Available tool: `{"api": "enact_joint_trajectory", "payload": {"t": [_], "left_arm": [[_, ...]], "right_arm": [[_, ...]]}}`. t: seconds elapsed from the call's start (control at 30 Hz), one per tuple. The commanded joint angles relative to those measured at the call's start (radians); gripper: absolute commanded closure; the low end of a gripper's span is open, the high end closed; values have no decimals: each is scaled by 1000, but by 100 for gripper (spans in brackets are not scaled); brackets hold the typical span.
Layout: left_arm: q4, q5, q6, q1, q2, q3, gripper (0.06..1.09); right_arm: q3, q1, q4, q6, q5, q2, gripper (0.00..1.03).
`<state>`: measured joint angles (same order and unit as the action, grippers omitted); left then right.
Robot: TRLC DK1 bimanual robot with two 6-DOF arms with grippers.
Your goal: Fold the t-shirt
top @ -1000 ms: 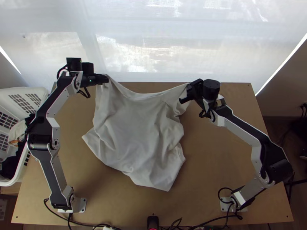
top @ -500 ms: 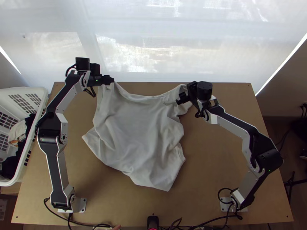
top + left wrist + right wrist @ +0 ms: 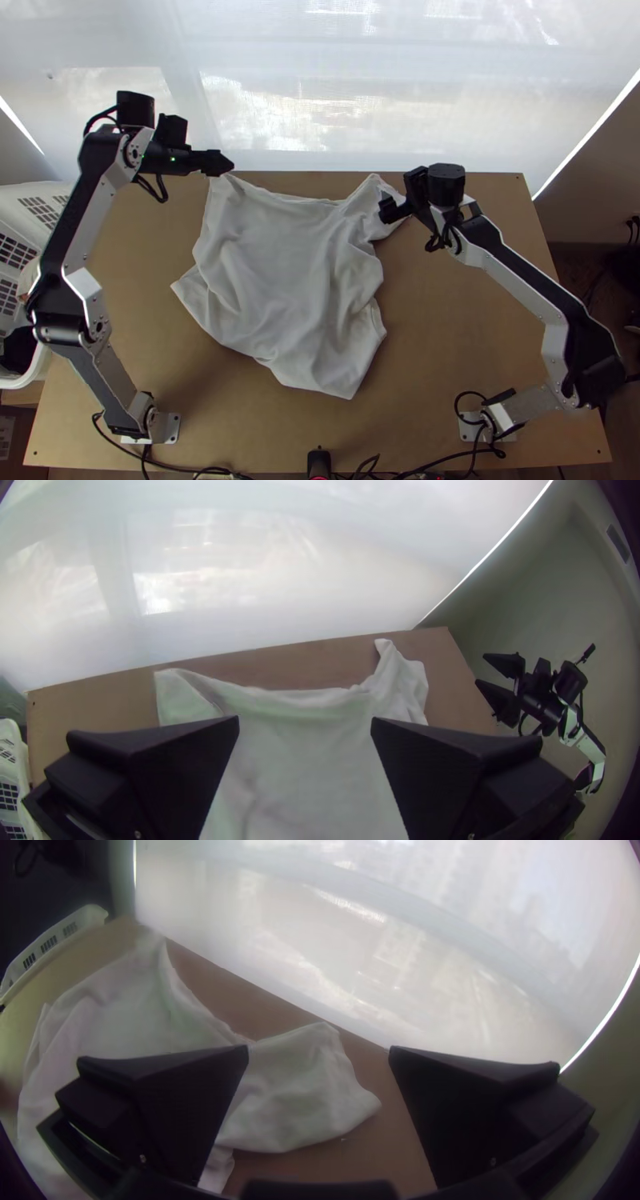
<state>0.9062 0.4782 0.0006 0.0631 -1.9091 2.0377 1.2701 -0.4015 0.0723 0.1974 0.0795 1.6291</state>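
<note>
My left gripper (image 3: 226,163) is above the far left corner of the white t-shirt (image 3: 280,272), apart from it. In the left wrist view, the left gripper (image 3: 305,727) is open, with the shirt (image 3: 300,767) lying below and beyond its fingers. At the shirt's far right corner is my right gripper (image 3: 394,210). The right wrist view has the right gripper (image 3: 319,1053) open too, nothing held between its fingers, over a loose flap of the shirt (image 3: 300,1093). The cloth lies loosely spread with wrinkles, its near edge uneven.
A white basket (image 3: 48,192) with clothes stands beyond the table's left edge, partly behind the left arm. A bright window screen rises behind the far edge. Bare wood (image 3: 448,320) lies right of the shirt, and cables run along the near edge.
The shirt's far corners have come free of both grippers and dropped onto the table. The left arm has swung outward to the left, and the right gripper has shifted a little to the right.
</note>
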Motion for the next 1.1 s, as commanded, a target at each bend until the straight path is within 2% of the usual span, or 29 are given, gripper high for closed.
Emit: {"api": "enact_joint_trajectory", "payload": {"t": [0.0, 0.2, 0.3, 0.4, 0.5, 0.6, 0.73, 1.07], "left_arm": [[106, 11, 67, -22, 305, -244, 12], [323, 10, 188, -105, 403, -347, 12], [335, -1, 223, -164, 441, -436, 12], [335, -61, 280, -206, 458, -547, 12], [243, -151, 311, -218, 479, -695, 12], [154, -174, 317, -206, 506, -815, 12], [59, -250, 317, -164, 529, -922, 12], [-95, -288, 326, -148, 470, -1079, 12]], "right_arm": [[-54, -11, 211, -13, -1, -209, 5], [-104, -10, 386, -38, -35, -387, 5], [-132, -16, 452, -30, -57, -469, 5], [-179, -33, 494, -7, -60, -538, 5], [-204, -49, 518, 14, -60, -575, 5], [-201, -62, 541, 10, -61, -591, 5], [-229, -115, 570, -26, -61, -620, 5], [-221, -140, 650, -30, -76, -667, 5]]}}
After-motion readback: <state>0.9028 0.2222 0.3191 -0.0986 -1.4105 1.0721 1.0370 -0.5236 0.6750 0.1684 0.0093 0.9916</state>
